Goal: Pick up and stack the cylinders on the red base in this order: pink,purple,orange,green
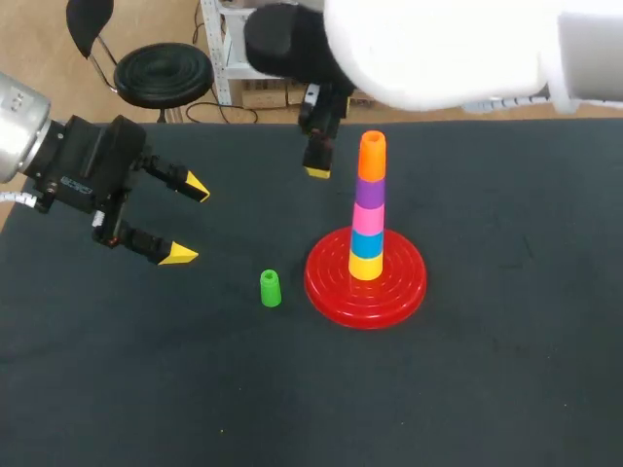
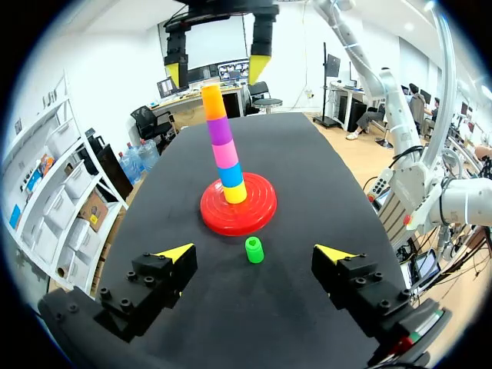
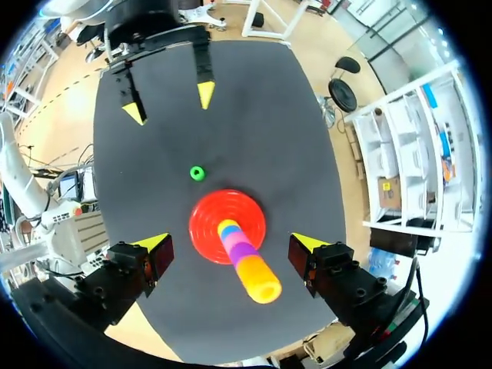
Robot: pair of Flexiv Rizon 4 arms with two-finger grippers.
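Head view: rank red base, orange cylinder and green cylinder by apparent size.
1. red base, clearly largest
2. orange cylinder
3. green cylinder, slightly smaller; orange sits higher, nearer the camera, so this pair is unsure.

Robotics lab: shelving (image 2: 54,171), monitors (image 2: 231,71)

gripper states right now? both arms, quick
Left gripper: open, holding nothing.
Right gripper: open, holding nothing, above the stack of cylinders.

A table (image 1: 506,389) with a dark, matte top spans the head view under even, diffuse light.
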